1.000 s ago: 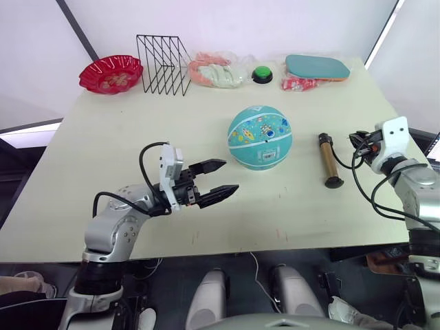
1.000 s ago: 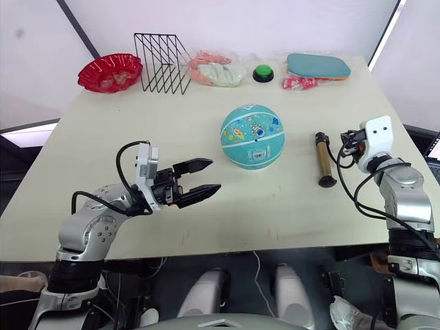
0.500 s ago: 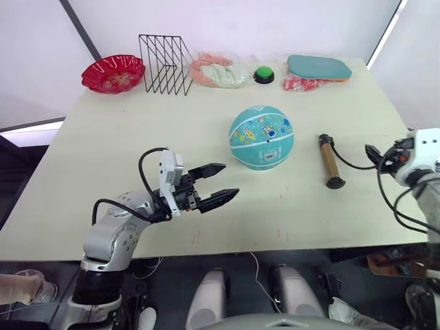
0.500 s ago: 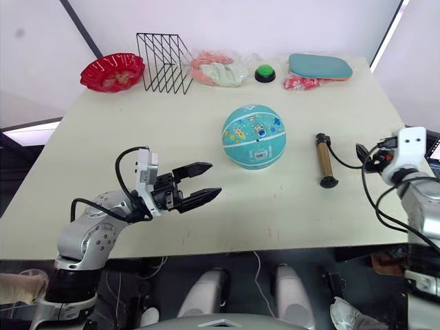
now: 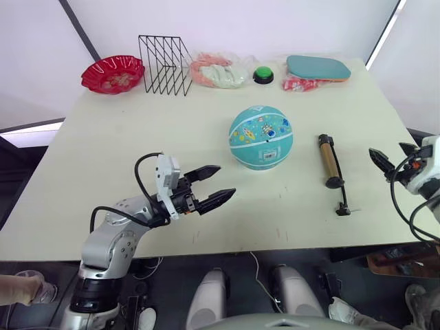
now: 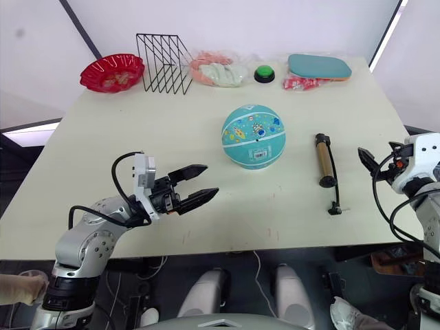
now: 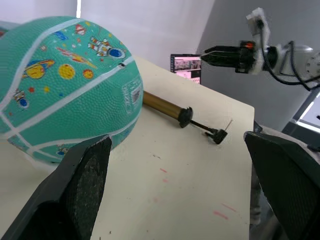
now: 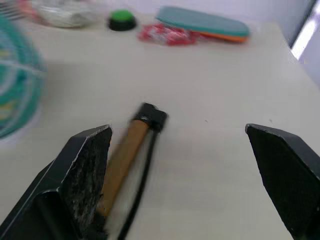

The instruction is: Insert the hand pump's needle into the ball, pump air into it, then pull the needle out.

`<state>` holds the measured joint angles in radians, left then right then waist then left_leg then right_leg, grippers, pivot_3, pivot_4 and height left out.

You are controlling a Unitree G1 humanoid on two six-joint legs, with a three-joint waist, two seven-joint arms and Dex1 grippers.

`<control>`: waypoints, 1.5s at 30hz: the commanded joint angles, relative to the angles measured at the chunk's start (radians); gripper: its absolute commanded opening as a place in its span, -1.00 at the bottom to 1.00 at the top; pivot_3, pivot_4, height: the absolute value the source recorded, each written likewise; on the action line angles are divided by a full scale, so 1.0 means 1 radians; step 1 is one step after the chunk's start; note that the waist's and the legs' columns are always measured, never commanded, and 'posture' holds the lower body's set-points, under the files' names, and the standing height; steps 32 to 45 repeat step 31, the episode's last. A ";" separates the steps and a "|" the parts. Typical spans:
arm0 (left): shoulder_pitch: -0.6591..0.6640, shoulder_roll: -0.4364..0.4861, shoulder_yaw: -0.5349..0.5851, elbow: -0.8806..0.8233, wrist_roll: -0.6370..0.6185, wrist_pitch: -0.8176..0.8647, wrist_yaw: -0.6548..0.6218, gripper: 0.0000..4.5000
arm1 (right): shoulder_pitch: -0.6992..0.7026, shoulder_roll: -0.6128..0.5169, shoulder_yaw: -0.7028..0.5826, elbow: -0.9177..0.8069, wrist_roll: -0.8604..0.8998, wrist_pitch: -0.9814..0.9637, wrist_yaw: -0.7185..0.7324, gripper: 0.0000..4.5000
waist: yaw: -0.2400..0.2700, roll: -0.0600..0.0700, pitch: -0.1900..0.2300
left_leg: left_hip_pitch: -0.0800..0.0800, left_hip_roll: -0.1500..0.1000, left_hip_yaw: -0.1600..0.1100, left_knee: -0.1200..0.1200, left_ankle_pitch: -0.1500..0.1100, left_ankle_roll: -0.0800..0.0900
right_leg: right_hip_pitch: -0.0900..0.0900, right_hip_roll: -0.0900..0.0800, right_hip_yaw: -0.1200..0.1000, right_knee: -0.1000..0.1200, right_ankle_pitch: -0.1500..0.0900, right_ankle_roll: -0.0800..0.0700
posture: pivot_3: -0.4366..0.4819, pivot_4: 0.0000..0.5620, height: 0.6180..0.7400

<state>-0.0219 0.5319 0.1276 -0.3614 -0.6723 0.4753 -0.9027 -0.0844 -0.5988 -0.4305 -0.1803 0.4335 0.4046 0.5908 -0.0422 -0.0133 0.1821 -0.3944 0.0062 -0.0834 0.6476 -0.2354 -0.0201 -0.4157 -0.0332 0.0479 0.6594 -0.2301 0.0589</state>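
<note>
In the left wrist view, the needle tilts up off the table

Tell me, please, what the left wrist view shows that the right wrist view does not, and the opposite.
Left wrist view: the ball's cartoon prints and white label, the needle standing up at the hose's end on the table, and the open right gripper above the table's far edge. Right wrist view: the green button, the teal paddle and a red packet beside it. Both: the ball, the hand pump lying on the table, and each arm's own open fingers.
</note>
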 commanded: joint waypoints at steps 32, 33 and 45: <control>0.355 0.026 0.196 0.032 0.039 -0.112 0.078 1.00 | 0.258 -0.186 -0.118 0.508 0.079 -0.497 0.681 0.99 | 0.004 -0.001 0.001 | 0.007 0.001 0.008 0.002 0.000 0.000 | 0.004 0.000 0.006 -0.001 -0.003 -0.001 | -0.05 -0.47 1.00; 0.355 0.026 0.196 0.032 0.039 -0.112 0.078 1.00 | 0.258 -0.186 -0.118 0.508 0.079 -0.497 0.681 0.99 | 0.004 -0.001 0.001 | 0.007 0.001 0.008 0.002 0.000 0.000 | 0.004 0.000 0.006 -0.001 -0.003 -0.001 | -0.05 -0.47 1.00; 0.355 0.026 0.196 0.032 0.039 -0.112 0.078 1.00 | 0.258 -0.186 -0.118 0.508 0.079 -0.497 0.681 0.99 | 0.004 -0.001 0.001 | 0.007 0.001 0.008 0.002 0.000 0.000 | 0.004 0.000 0.006 -0.001 -0.003 -0.001 | -0.05 -0.47 1.00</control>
